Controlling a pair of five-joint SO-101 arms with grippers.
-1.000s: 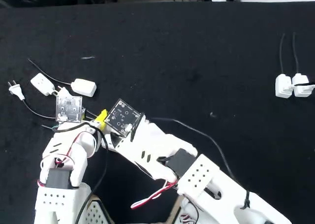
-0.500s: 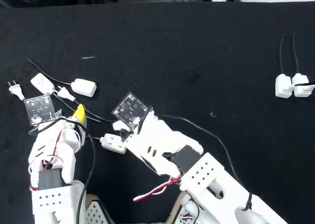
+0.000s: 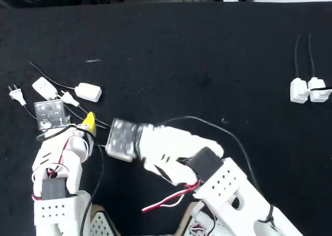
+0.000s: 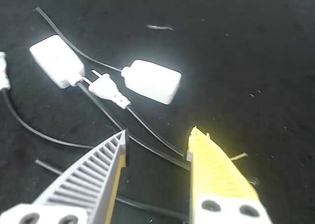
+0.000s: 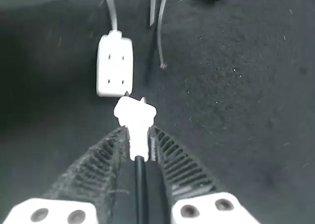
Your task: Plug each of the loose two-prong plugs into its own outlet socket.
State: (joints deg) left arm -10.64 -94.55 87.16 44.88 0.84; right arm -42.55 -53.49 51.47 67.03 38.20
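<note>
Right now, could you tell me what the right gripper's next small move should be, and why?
Probably nudge the plug forward over the slots of the outlet socket: the right gripper clamps it, prongs just at the socket's near edge.

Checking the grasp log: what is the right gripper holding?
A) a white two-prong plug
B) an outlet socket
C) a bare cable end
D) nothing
A: in the right wrist view the right gripper is shut on the white plug, its prongs pointing at the outlet socket just ahead.

Loose plug (image 3: 17, 95) far left beside two white outlets (image 3: 87, 92); two corded white blocks (image 3: 299, 90) far right.
</note>
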